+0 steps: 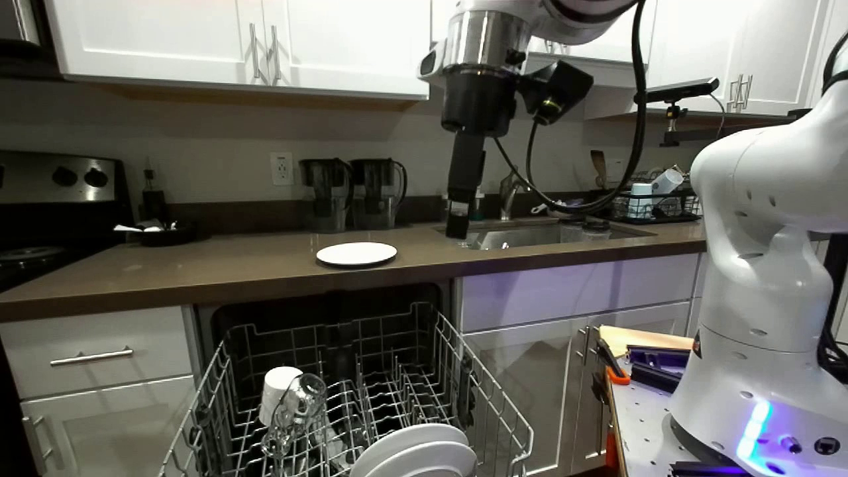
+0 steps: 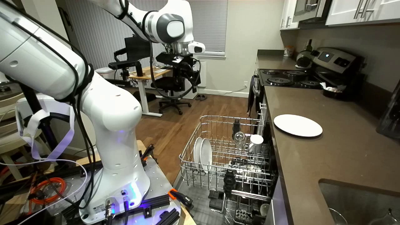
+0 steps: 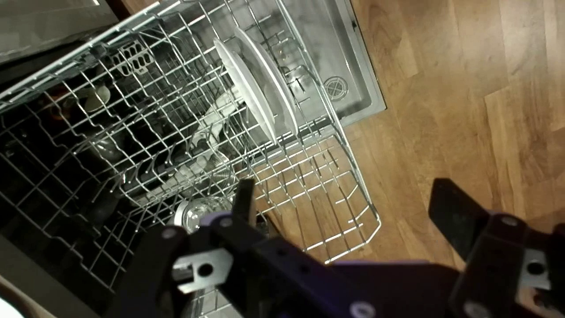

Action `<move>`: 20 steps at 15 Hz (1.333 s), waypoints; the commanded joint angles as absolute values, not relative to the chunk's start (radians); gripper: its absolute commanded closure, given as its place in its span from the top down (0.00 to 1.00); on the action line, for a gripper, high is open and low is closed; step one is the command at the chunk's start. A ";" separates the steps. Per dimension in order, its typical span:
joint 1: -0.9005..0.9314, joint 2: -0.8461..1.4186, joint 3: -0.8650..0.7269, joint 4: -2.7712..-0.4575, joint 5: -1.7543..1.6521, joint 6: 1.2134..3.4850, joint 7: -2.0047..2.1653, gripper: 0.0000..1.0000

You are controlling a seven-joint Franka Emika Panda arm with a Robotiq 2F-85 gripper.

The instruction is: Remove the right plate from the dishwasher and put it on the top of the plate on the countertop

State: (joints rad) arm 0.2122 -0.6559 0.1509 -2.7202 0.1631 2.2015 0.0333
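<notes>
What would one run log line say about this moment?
gripper: open, holding nothing | dishwasher rack: two plates standing | countertop: white plate, flat | transfer: not yet done

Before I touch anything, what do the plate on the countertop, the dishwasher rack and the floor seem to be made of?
Plate: probably glazed ceramic, by its smooth white surface; plastic is possible. Rack: metal wire, perhaps coated; thin, shining grey. Floor: satin wood or imitation, with grain and plank seams.
</notes>
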 commanded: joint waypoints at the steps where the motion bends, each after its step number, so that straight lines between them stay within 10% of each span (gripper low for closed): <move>1: 0.214 -0.457 0.111 -2.627 0.131 2.183 -0.096 1.00; 20: 0.149 -0.017 0.118 -2.522 -0.118 2.459 -0.075 1.00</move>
State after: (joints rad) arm 0.1585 -0.0164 0.1091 -2.5234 -0.1190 2.4611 -0.0745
